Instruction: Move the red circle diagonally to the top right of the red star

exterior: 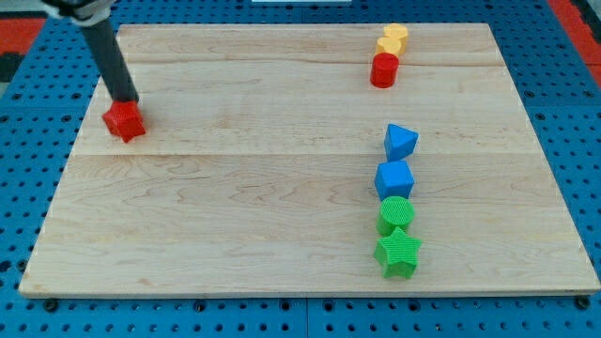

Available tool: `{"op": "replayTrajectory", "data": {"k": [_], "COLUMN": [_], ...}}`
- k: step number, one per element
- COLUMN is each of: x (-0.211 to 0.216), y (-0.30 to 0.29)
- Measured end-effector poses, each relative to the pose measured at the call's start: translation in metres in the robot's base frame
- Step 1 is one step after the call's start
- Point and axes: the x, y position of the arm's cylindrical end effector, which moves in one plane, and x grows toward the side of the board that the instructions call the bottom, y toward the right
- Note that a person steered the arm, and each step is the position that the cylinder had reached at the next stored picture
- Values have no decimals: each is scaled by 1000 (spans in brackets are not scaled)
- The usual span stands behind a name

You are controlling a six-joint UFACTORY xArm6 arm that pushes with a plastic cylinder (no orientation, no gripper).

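The red star [124, 121] lies near the view's left edge of the wooden board [282, 188]. My tip [125, 99] rests at the star's top side, touching it or nearly so. The red circle [383, 70] stands far off toward the view's top right, just below a yellow block [392, 39], which touches it.
A column of blocks stands at the view's right: a blue triangle-like block [400, 142], a blue cube [394, 178], a green circle [396, 213] and a green star [398, 252]. The board sits on a blue pegboard table [28, 188].
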Motion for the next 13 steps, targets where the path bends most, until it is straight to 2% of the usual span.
{"op": "replayTrajectory", "data": {"k": [1, 2, 3, 4, 5, 6, 8, 9, 10, 11, 12, 13], "x": [32, 8, -18, -28, -42, -71, -82, -85, -113, -69, -65, -111], "y": [-12, 58, 166, 310, 409, 416, 354, 298, 247, 148, 152, 158]}}
